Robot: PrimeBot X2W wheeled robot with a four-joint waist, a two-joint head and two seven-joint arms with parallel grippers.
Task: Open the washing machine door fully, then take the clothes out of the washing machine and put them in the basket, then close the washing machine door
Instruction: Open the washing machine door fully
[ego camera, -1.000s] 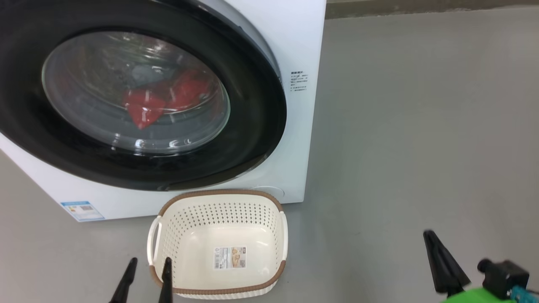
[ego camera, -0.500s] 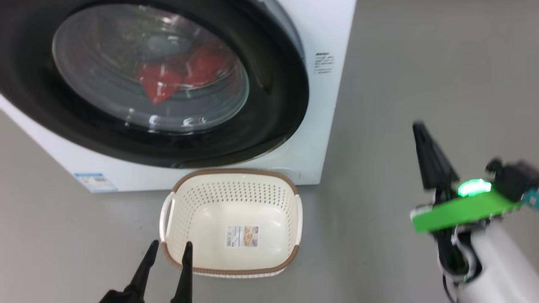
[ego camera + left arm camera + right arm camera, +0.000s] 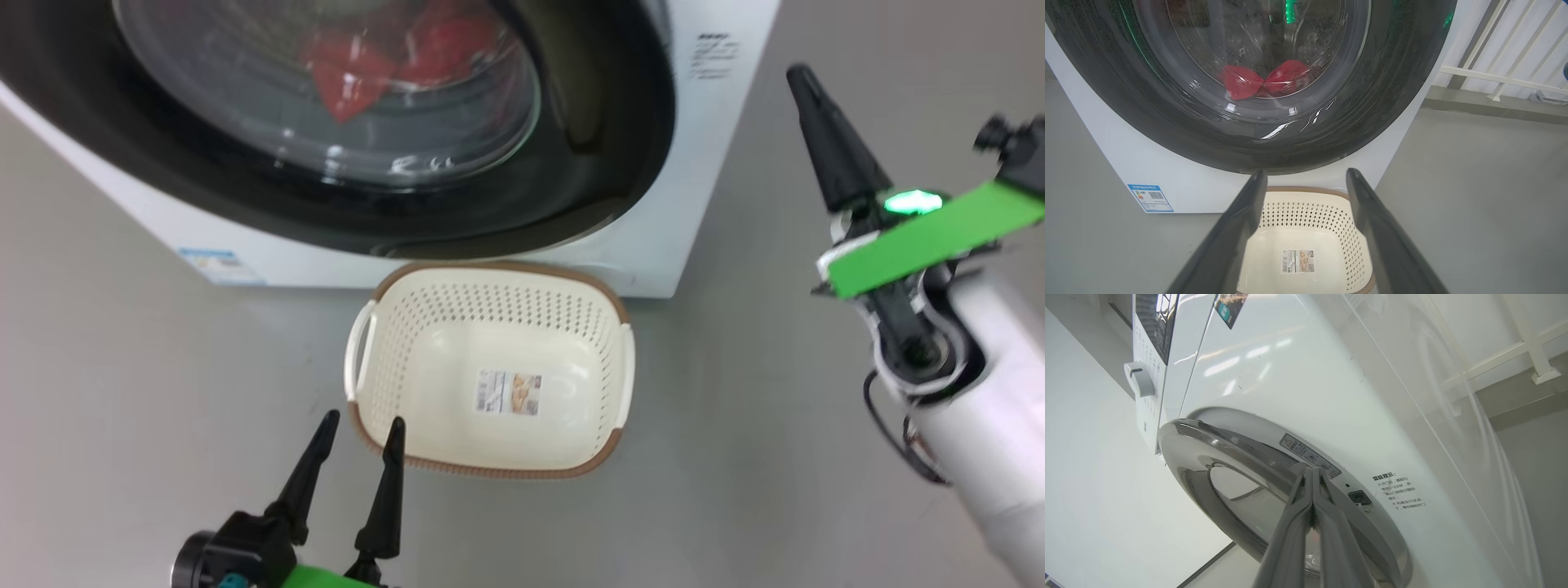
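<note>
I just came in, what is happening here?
A two-armed robot faces a white washing machine. Its round door is not swung open yet, and red clothes lie behind it. The cream basket on the floor is empty. The right gripper, shut, is raised toward the door's right edge; the left gripper hovers open by the basket.

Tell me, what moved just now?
The right tool, shut and holding nothing, swung up and forward toward the right edge of the washing machine door. The left tool stayed open beside the basket. Door, basket and red clothes have not moved.
</note>
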